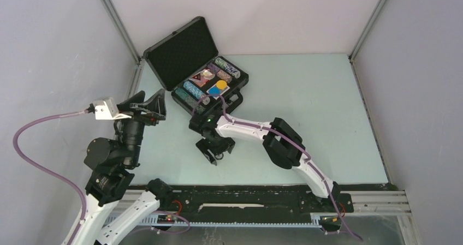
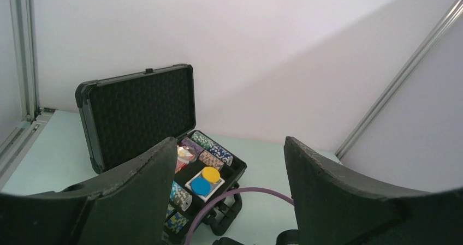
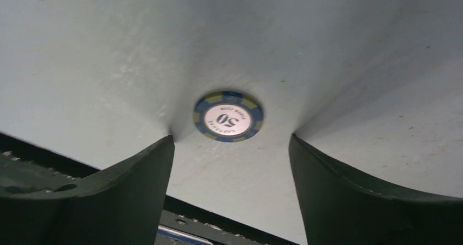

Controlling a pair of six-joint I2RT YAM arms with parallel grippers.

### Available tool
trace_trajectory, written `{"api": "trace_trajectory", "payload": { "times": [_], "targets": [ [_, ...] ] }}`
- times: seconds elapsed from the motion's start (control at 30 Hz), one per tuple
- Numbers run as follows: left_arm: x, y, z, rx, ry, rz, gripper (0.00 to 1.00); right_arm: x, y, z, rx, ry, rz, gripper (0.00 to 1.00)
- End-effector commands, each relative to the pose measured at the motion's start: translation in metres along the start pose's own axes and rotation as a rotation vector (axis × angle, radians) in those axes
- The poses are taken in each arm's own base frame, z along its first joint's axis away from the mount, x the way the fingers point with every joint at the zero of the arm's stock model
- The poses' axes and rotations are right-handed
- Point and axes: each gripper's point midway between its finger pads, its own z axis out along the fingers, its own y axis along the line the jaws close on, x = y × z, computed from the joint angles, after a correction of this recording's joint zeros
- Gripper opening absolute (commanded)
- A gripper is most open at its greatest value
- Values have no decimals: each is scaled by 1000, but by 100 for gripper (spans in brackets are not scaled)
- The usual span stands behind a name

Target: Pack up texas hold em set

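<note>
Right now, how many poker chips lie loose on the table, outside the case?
1: a blue-and-yellow 50 chip on the table, between the open fingers of the right hand. The right arm may hide others from the top camera.

This is most likely a robotics lab test cell, not a home or shop, though the pictures show only the inside of the enclosure. Plain pale wall panels set in aluminium posts box in a bare, pale green surface. A left arm and a right arm are bolted to a black rail at its near edge, with a purple cable trailing off. The only everyday object is an open poker case.
</note>
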Motion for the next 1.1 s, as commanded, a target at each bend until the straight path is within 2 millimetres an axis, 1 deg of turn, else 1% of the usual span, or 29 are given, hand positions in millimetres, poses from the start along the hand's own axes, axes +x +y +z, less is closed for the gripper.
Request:
{"api": "trace_trajectory", "payload": {
  "times": [0.0, 0.13, 0.27, 0.47, 0.73, 0.93, 1.07],
  "targets": [
    [-2, 3, 1, -22, -29, -34, 77, 1, -12, -3, 75, 40, -21, 84],
    [-2, 2, 2, -18, -28, -39, 77, -4, -11, 1, 96, 40, -21, 82],
    [-2, 2, 2, -14, -26, -41, 77, -10, -10, 0, 95, 20, -25, 82],
    [-1, 3, 1, -18, -27, -46, 77, -17, -9, 2, 95, 9, -31, 78],
    [1, 1, 3, -15, -17, -44, 77, -23, -8, 3, 100, -1, -38, 78],
    [2, 1, 3, -16, -15, -44, 77, -23, -9, 4, 104, 3, -39, 70],
    [3, 1, 4, -17, -11, -42, 77, -23, -9, 5, 104, 2, -39, 67]
  ]
}}
